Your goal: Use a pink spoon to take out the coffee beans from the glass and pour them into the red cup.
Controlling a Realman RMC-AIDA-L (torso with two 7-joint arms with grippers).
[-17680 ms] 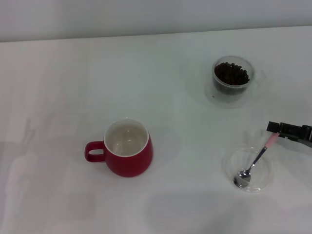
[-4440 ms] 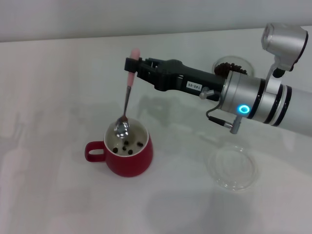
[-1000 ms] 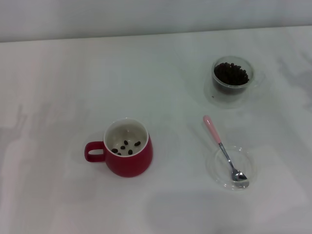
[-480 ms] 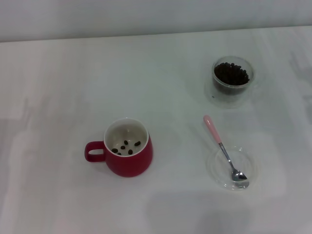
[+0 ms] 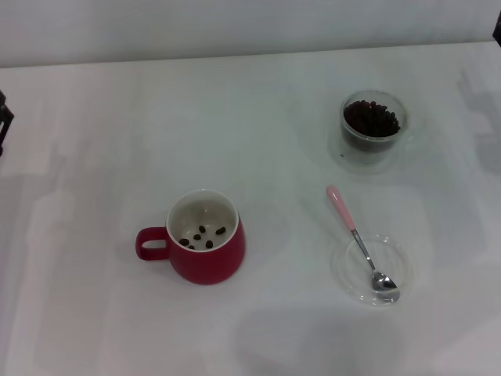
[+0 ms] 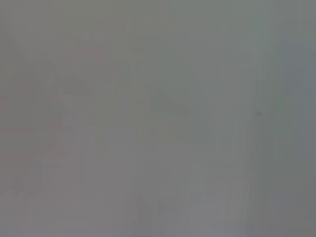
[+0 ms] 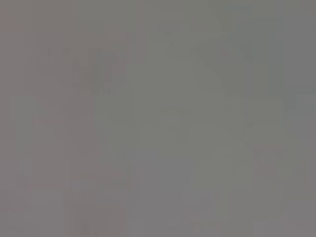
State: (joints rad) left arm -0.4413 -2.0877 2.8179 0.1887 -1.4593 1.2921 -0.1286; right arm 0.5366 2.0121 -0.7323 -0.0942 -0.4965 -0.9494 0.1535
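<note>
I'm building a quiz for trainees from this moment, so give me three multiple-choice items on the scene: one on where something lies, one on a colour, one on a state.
1. Where does the bowl of the pink spoon rest?
A. in the red cup
B. in the shallow clear dish
C. in the glass

2. What colour is the inside of the red cup?
A. white
B. red
C. black

3. What is the state of the glass?
A. empty
B. tipped on its side
C. upright, holding coffee beans

Answers:
1. B, since the metal bowl lies inside the shallow clear dish while the handle sticks out over its rim.
2. A, since the inner wall shows white around the few coffee beans at the bottom.
3. C, since it stands upright with a dark heap of beans inside.
</note>
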